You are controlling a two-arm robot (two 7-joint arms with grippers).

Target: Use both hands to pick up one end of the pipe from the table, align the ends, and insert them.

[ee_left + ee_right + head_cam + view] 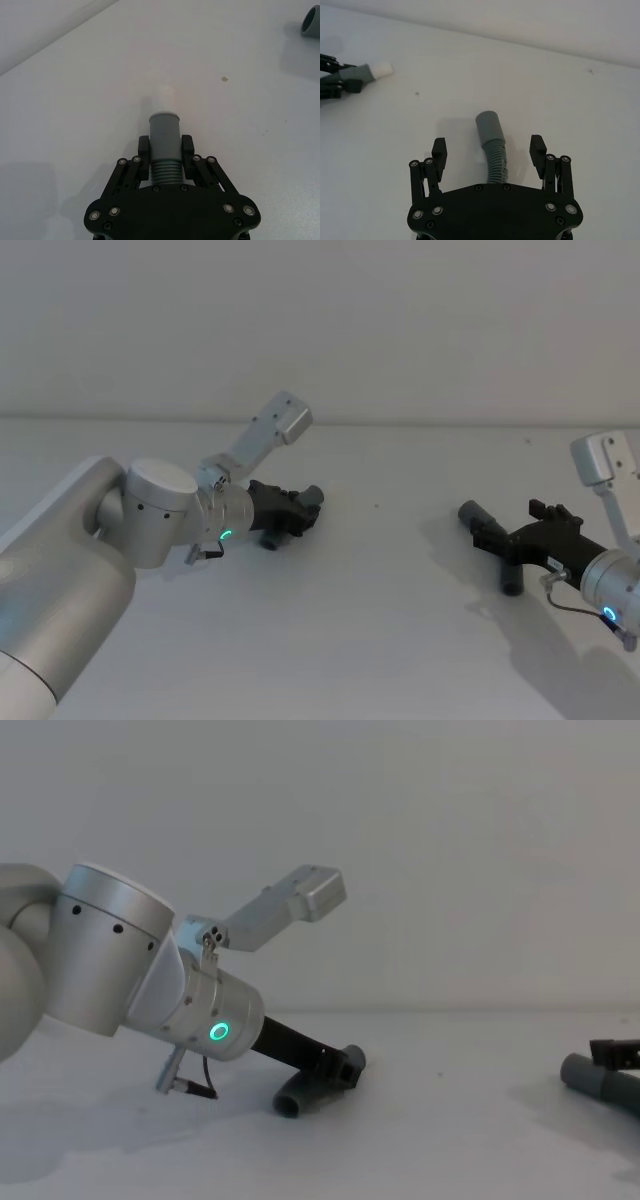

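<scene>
Gripping the spigot-tipped piece, the left end effector is set; the right end effector straddles the other piece, jaws apart; joining remains.

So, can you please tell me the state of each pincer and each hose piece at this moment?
left pincer: shut on the smooth cuff of the spigot piece.
right pincer: open, one finger on each side of the plain piece, not touching it.
spigot piece: gripped, whitish tip pointing away from the pincer.
plain piece: lying on the table, not gripped.
the two pieces: apart, not joined.
</scene>
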